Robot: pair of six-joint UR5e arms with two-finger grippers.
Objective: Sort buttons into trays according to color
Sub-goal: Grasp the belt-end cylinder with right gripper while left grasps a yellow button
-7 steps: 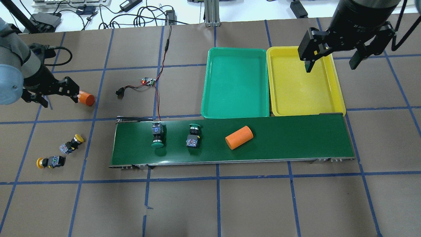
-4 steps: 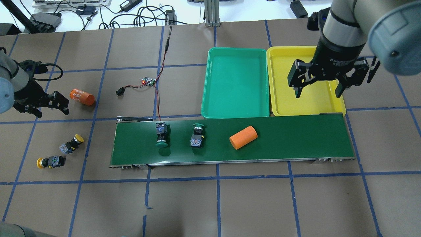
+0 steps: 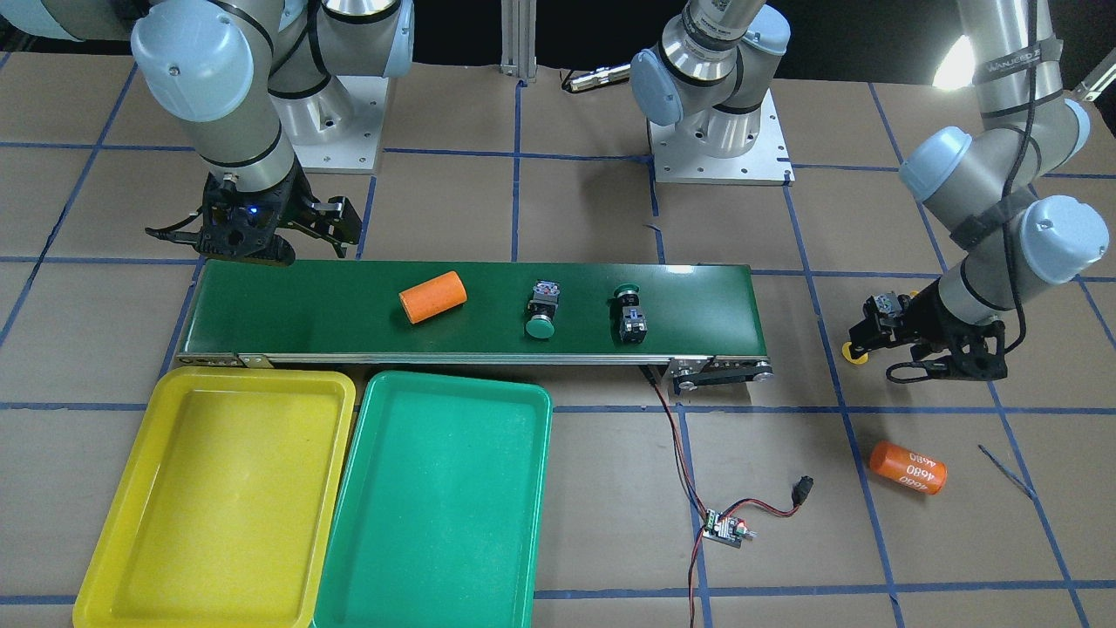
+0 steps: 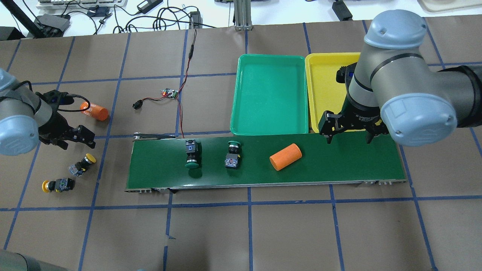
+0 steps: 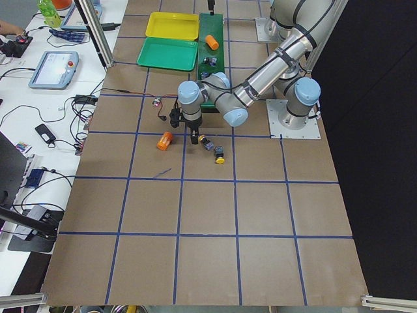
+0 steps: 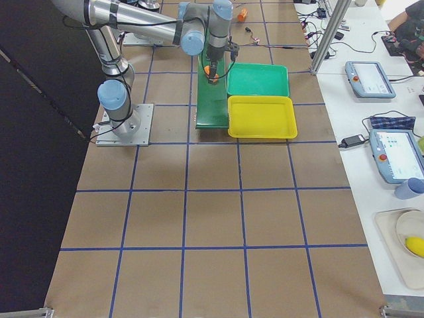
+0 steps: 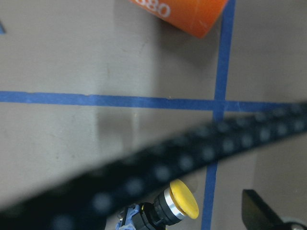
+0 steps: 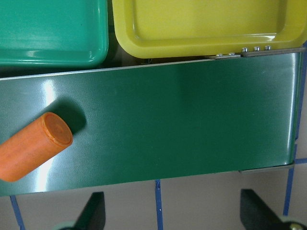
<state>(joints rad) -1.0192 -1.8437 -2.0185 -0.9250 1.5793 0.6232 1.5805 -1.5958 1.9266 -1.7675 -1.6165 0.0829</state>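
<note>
- The right gripper point(image 4: 349, 138), jaws wide apart, hovers at 2 o'clock from the orange cylinder point(image 4: 285, 157) on the belt point(image 4: 339, 165).
- The left gripper point(image 4: 74, 140), jaws apart, hangs at 12 o'clock from the yellow buttons point(image 4: 83, 165) on the surface point(image 4: 226, 233).
- The green buttons point(image 4: 191, 154) lie on the belt, with the trays point(image 4: 269, 57) at its 12 o'clock.

On my feed a long dark-green conveyor belt point(image 4: 339, 165) lies across the brown-paper table top point(image 4: 263, 233) gridded with blue tape. A plain orange cylinder point(image 4: 285, 157) lies on its side on the belt, skewed. A second orange cylinder point(image 3: 908, 467), printed 4680, lies on the paper well apart from the belt's end. Near that end a small circuit board point(image 4: 170, 93) sends red and black wires point(image 4: 180, 116) to the belt.
</note>
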